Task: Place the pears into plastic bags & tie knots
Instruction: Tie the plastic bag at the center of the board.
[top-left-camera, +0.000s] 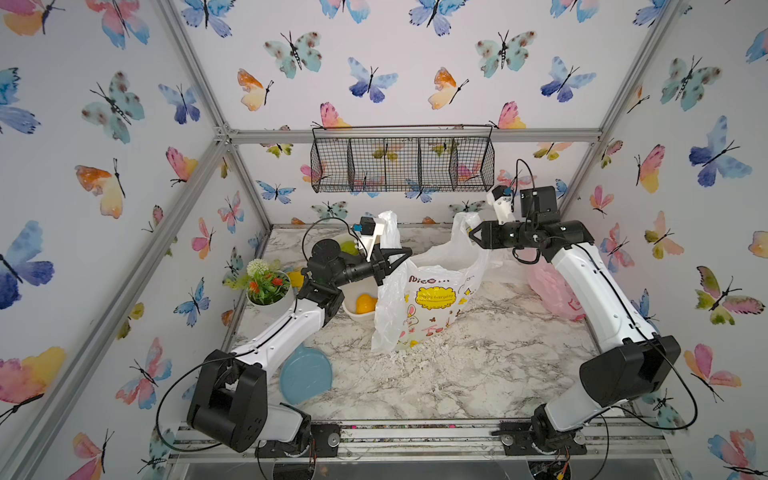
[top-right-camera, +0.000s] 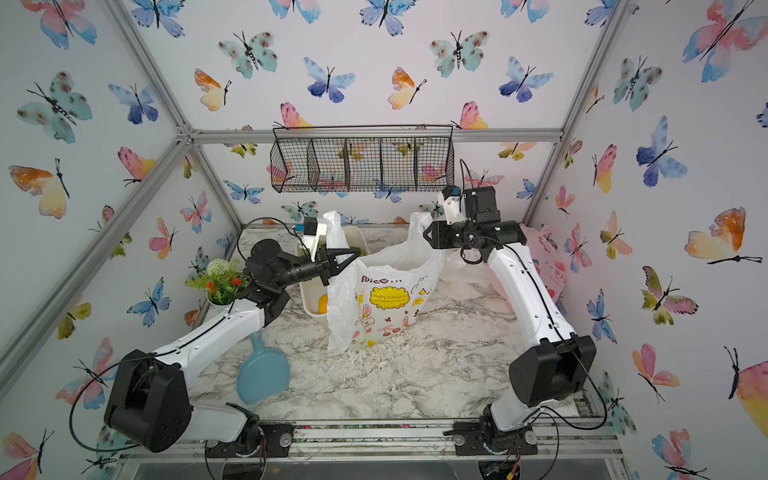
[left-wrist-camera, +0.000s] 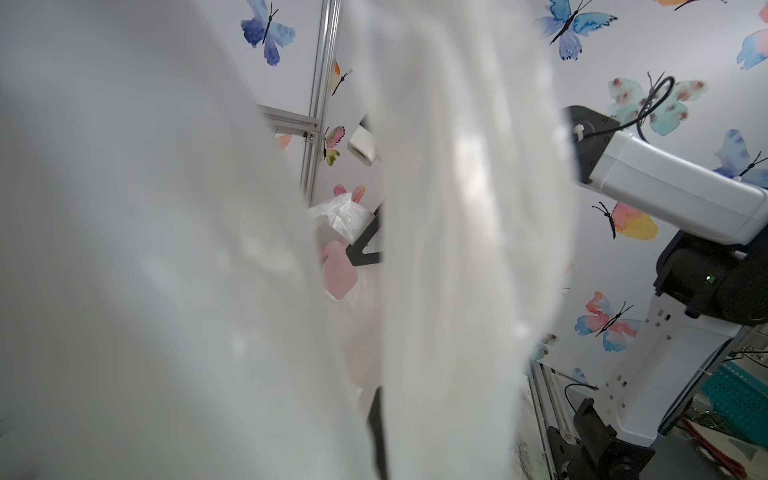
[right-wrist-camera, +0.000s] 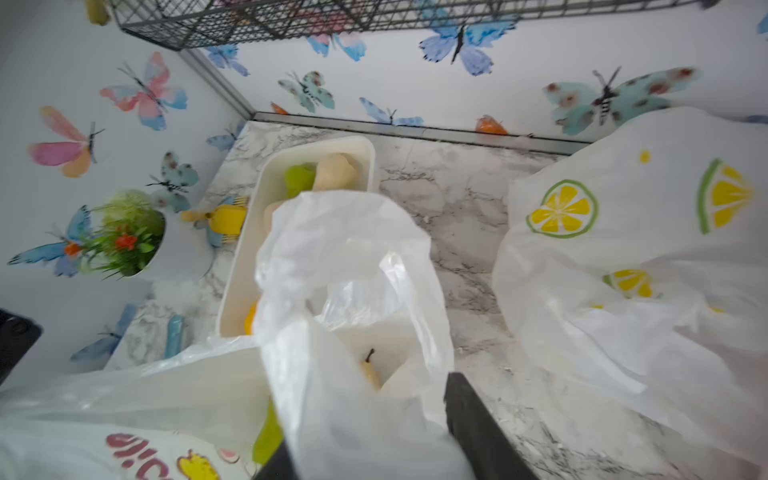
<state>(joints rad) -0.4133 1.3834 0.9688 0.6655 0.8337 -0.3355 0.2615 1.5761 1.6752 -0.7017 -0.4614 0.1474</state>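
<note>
Both top views: bunny-print bag (top-left-camera: 432, 303) upright, its mouth stretched wide. One handle pinched flat in the left gripper (top-left-camera: 405, 252), jaws fully closed on the film, probably to hold that side up. Right gripper (top-left-camera: 473, 235) at the opposite handle, pulling the opening apart for loading. White tray (top-left-camera: 353, 318) just beside the bag on its left-arm side, with an orange-yellow pear (top-left-camera: 365, 303) inside. Pink bag (top-left-camera: 552, 291) well apart on the bag's other side.

Left wrist view: mostly blurred white film (left-wrist-camera: 166, 249) of the bag, close against the lens.

Right wrist view: jaws partly apart astride the bunched handle (right-wrist-camera: 353, 270); cannot tell whether biting or loose. Inside the bag, a cream pear (right-wrist-camera: 371, 372), stem up. Beyond the bag, in the tray, a green pear (right-wrist-camera: 299, 179) and a second cream pear (right-wrist-camera: 334, 170), not yet bagged. Lemon-slice bag (right-wrist-camera: 623, 249) slumped near. Handles not yet tied.
</note>
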